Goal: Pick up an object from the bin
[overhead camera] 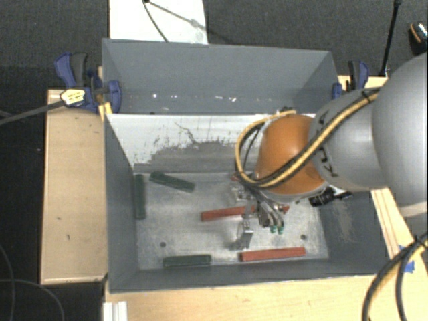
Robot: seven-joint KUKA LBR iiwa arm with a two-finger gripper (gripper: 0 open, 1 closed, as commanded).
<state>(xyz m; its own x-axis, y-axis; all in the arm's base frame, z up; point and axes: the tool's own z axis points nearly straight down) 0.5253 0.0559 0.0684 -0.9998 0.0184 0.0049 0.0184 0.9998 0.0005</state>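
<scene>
In the grey bin [187, 236] the hand [249, 233] hangs low just beside a red stick [221, 214] — likely its pick — open or shut, I cannot tell.

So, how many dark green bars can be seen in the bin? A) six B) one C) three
C: the left green bar lies along the left wall of the bin, the tilted green bar is just right of its top end, and the front green bar lies by the near wall.
</scene>
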